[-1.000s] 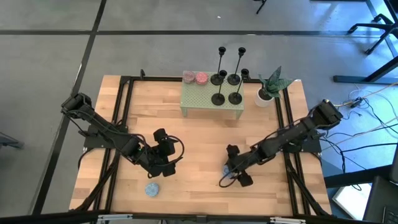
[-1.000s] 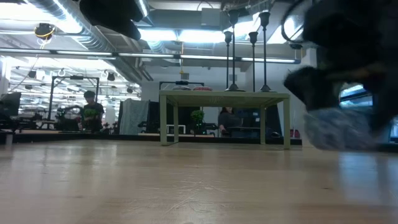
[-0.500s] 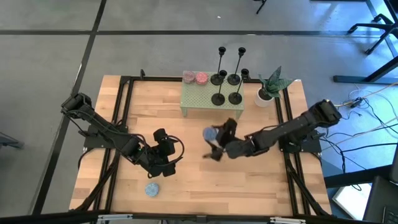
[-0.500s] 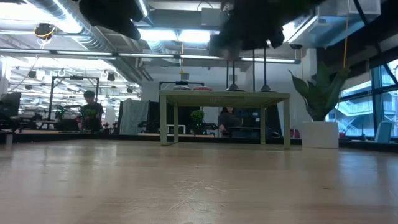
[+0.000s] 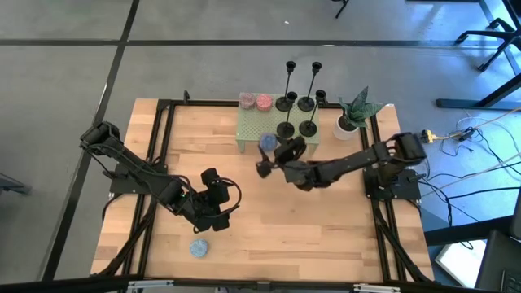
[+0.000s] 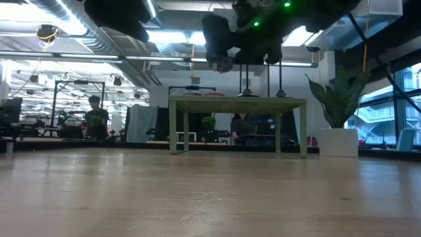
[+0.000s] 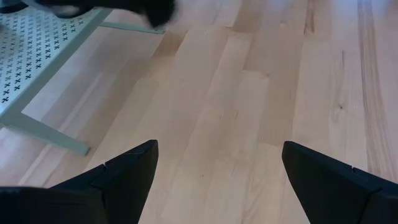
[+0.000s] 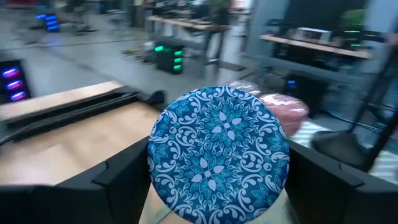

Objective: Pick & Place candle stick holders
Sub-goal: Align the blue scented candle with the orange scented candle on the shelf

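Observation:
Four black candle stick holders stand by their round bases on the small green table (image 5: 254, 130): two at the back, two in front. My right gripper (image 5: 273, 155) hangs just off the green table's near left part, shut on a blue patterned disc (image 8: 219, 146). My left gripper (image 7: 217, 168) is open and empty over the wooden table's near left part. Two pink discs (image 5: 255, 102) lie on the green table's far left corner. My right gripper pinches the blue disc by opposite points of its rim (image 8: 155, 168) between its two fingers. The fingers come from the table's right side. The disc is lifted clear of everything, its patterned face turned toward the wrist camera.
A second blue disc (image 5: 199, 247) lies on the wooden table near its front left. A potted plant (image 5: 352, 115) stands right of the green table. A black frame (image 5: 159, 163) runs along the table's sides. People and workbenches show in the room behind in the low view.
My right gripper has risen from the table's near right part with the blue disc and carried it toward the far edge and leftward, up to the green table's near left side. The disc is now lifted clear.

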### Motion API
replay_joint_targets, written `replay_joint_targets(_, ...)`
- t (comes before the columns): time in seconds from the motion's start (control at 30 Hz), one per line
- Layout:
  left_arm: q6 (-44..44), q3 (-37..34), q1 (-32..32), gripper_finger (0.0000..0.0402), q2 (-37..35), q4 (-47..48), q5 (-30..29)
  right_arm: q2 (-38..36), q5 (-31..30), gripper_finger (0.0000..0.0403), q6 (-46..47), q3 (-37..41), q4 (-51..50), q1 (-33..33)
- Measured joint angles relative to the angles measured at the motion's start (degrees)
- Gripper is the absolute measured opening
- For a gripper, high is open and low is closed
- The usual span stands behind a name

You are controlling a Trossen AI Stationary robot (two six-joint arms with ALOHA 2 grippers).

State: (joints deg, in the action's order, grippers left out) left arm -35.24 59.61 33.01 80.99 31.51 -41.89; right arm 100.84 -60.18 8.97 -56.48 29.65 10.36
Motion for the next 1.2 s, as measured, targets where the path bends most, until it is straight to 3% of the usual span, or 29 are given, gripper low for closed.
replay_joint_targets(0.1, 0.0, 0.0, 0.0, 0.0341, 0.0, 0.0, 0.0, 1.1, -1.3, 0.0311, -0.2, -2.0, 0.3, -2.1)
replay_joint_targets(0.23, 0.0, 0.0, 0.0, 0.0341, 0.0, 0.0, 0.0, 2.7, 1.8, 0.0313, 0.9, -5.1, -3.3, -4.4)
replay_joint_targets(0.63, 0.0, 0.0, 0.0, 0.0341, 0.0, 0.0, 1.7, 3.0, 4.5, 0.0315, 17.1, -11.3, -26.2, -7.9)
replay_joint_targets(0.83, 0.0, 0.0, 0.0, 0.0341, 0.0, 0.0, 1.7, 3.0, 8.7, 0.0315, 20.8, -11.6, -29.0, -9.2)
replay_joint_targets(1.0, 0.0, 0.0, 0.0, 0.0341, 0.0, 0.0, 1.7, 3.0, 7.0, 0.0316, 20.6, -11.7, -29.0, -10.3)
replay_joint_targets(1.2, 0.0, 0.0, 0.0, 0.0341, 0.0, 0.0, 2.5, 3.0, 12.2, 0.0316, 21.5, -11.6, -31.1, -12.3)
